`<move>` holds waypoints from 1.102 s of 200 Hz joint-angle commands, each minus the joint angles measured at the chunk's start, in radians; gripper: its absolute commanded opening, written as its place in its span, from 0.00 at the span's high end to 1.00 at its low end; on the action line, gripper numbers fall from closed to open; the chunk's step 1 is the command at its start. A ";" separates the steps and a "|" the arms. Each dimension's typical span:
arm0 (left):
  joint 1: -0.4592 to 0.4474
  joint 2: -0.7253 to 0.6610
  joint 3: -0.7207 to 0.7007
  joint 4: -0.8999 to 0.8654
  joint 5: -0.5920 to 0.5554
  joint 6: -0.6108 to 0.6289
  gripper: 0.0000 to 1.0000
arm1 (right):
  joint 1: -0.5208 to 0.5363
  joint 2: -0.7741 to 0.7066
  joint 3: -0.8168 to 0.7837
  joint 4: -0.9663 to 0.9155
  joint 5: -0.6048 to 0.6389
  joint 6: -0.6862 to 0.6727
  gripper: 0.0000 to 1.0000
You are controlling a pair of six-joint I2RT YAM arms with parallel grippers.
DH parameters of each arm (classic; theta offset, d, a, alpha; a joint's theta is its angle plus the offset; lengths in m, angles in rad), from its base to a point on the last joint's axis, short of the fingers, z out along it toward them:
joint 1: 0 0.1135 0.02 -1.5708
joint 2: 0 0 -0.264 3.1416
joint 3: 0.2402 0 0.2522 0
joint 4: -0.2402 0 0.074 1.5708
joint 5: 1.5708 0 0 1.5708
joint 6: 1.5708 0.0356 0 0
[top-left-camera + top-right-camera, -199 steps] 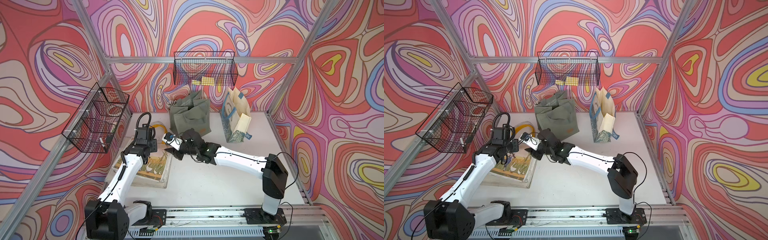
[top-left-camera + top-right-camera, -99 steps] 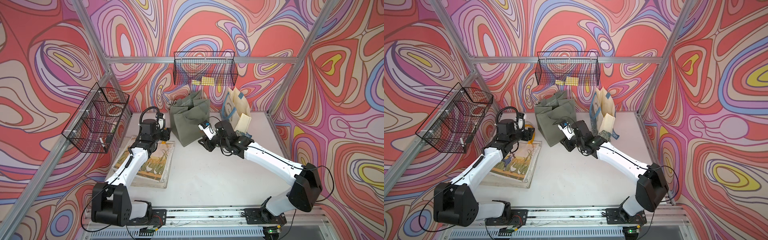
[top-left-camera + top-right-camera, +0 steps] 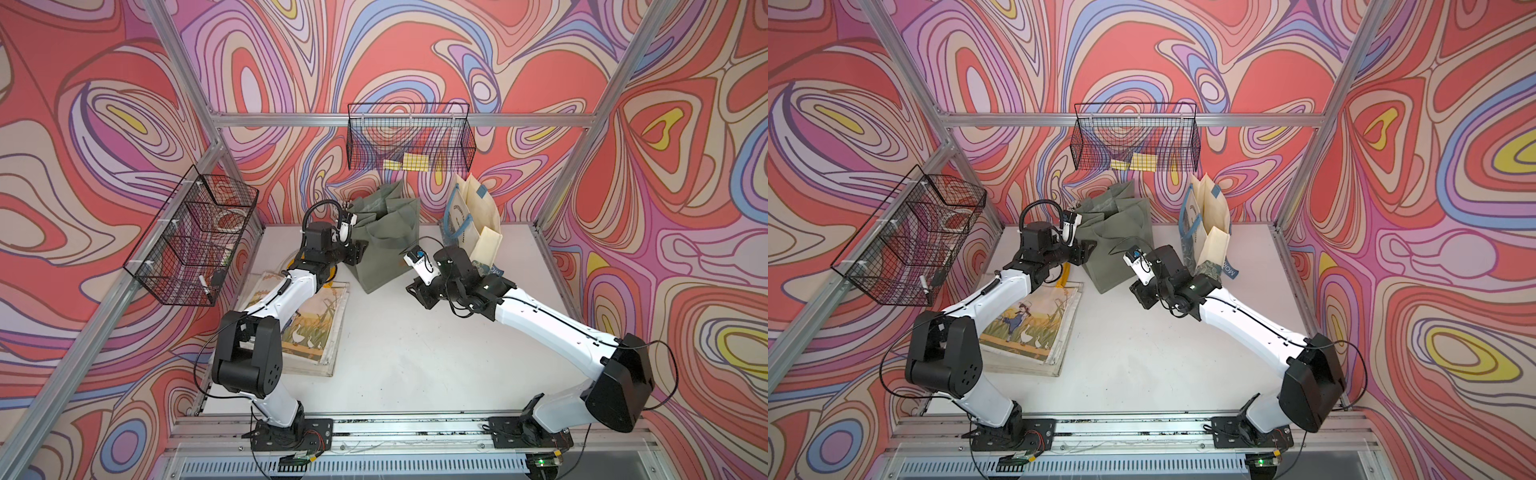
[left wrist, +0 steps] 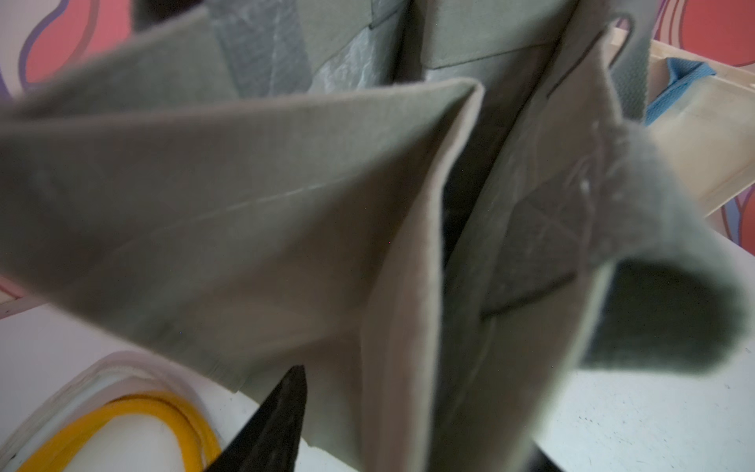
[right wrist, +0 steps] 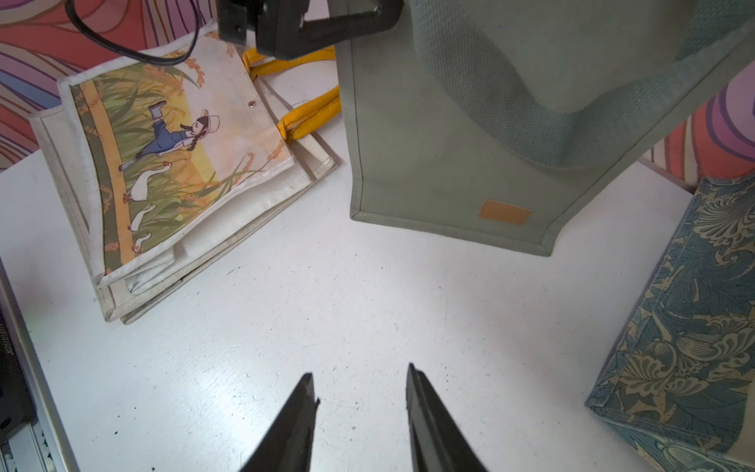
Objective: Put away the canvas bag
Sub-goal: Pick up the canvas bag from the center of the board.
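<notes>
Target is taken to be the green bag (image 3: 386, 245); it is stood upright at the back of the table (image 3: 395, 365), long axis vertical; the left gripper (image 3: 356, 254) is nearer, set against the bag's left edge, forearm stretched forward; whether fabric is clamped cannot be told; the right gripper (image 5: 361, 388) is held just in front, apart from the bag, angled down at bare table, jaws partly spread, empty.

Swirl-patterned red, purple and cream walls (image 3: 415, 62) are enclosing a white tabletop (image 3: 415, 353). Aluminium framing (image 3: 291, 120) is carrying a rear wire basket (image 3: 409, 141) and a side wire basket (image 3: 191, 241). Even light is falling throughout.
</notes>
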 commanded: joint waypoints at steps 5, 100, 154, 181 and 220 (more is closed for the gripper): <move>-0.011 0.029 0.039 0.055 0.052 -0.026 0.73 | 0.000 -0.008 0.001 -0.019 0.019 0.005 0.63; -0.270 -0.038 0.029 0.065 -0.176 -0.082 1.00 | -0.002 -0.161 -0.080 -0.016 0.190 0.035 0.69; -0.447 -0.171 -0.138 0.047 -0.421 -0.056 1.00 | -0.012 -0.220 -0.141 -0.057 0.227 0.145 0.76; -0.500 -0.240 -0.221 0.026 -0.506 -0.128 1.00 | -0.019 -0.228 -0.158 -0.083 0.236 0.194 0.77; -0.569 -0.276 -0.273 0.011 -0.530 -0.082 0.81 | -0.028 -0.260 -0.196 -0.054 0.215 0.275 0.74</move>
